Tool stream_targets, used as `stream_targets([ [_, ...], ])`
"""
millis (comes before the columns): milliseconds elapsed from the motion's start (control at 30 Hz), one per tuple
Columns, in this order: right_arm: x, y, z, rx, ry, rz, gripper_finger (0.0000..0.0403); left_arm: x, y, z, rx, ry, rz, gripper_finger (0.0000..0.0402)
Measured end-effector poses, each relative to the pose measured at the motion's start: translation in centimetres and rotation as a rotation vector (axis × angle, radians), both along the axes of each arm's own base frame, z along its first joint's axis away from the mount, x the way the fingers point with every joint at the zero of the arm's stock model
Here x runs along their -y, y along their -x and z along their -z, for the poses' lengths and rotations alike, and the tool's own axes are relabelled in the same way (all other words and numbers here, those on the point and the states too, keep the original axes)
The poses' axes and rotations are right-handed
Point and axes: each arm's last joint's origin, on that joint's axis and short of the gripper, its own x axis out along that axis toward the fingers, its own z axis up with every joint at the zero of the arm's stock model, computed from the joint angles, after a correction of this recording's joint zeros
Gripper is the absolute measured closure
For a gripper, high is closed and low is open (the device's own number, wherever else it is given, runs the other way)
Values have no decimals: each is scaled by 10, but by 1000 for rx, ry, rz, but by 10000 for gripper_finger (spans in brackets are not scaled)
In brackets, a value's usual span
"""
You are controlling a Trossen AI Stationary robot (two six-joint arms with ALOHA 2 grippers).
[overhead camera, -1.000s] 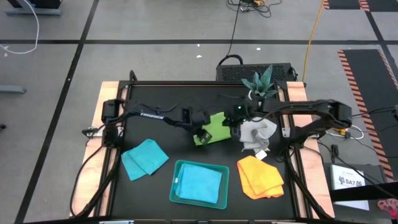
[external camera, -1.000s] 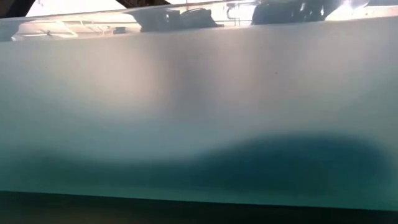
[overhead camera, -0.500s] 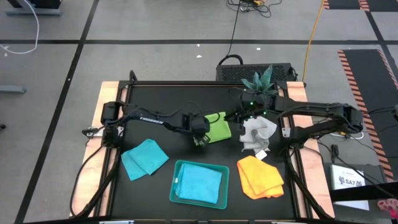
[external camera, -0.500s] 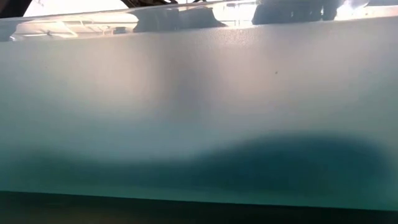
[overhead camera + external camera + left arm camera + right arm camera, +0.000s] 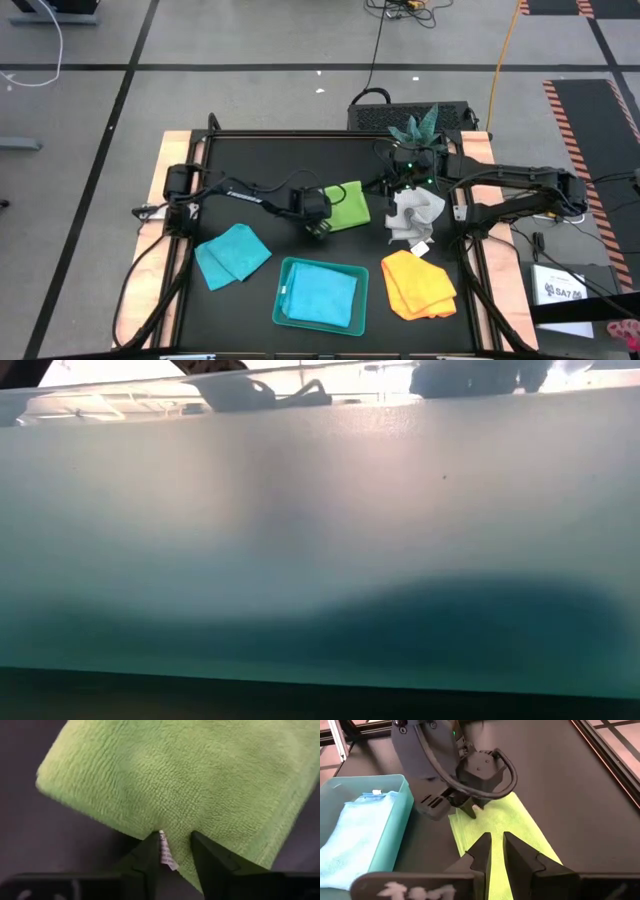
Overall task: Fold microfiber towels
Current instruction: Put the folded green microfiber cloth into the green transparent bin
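Progress: roughly 1 of 5 done, as I read it. 1 turquoise towel (image 5: pixel 318 294) sits folded in the tray (image 5: pixel 283 275) at the table's front edge. 2nd turquoise towel (image 5: pixel 232 254) front-left, yellow-orange towel (image 5: pixel 418 283) front-right: both look loosely folded, not put away. Grey-white towel (image 5: pixel 414 213) is crumpled right of centre. Lime green towel (image 5: pixel 345 204) is mid-table, in work.

Left gripper (image 5: pixel 174 851): jaws narrowly apart at the towel's edge, label tag (image 5: pixel 166 852) between them.

Right gripper (image 5: pixel 496 851): jaws nearly together over the opposite edge; grip cannot be confirmed.
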Motion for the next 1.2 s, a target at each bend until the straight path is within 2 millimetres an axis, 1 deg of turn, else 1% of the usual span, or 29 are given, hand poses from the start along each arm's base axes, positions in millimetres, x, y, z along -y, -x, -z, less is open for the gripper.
stream_targets([
  [167, 1, 0, 0, -4, 14, 19, 365, 3, 0, 1, 21, 0, 17, 342],
  [267, 1, 0, 0, -5, 13, 19, 365, 2, -3, -5, 42, -24, 47, 364],
  [367, 1, 0, 4, -20, 9, 19, 365, -2, -6, -29, 113, -44, 75, 377],
  [467, 1, 1, 16, -65, 4, 28, 365, -5, -7, -56, 187, -84, 113, 382],
  [600, 2, 0, 32, -107, -5, 48, 365, -5, 1, -89, 264, -160, 145, 376],
  [667, 3, -2, 39, -112, -20, 55, 365, -7, 6, -101, 285, -193, 133, 370],
  [700, 3, -3, 41, -111, -22, 55, 365, -8, 8, -103, 274, -203, 129, 368],
  [833, 3, -5, 42, -103, -21, 53, 365, -9, 10, -101, 250, -203, 127, 368],
  [1033, 3, -5, 33, -33, -21, 63, 365, -8, 8, -93, 219, -197, 140, 394],
  [1200, 2, -4, 33, -34, -49, 49, 365, -9, 9, -94, 219, -191, 132, 384],
])
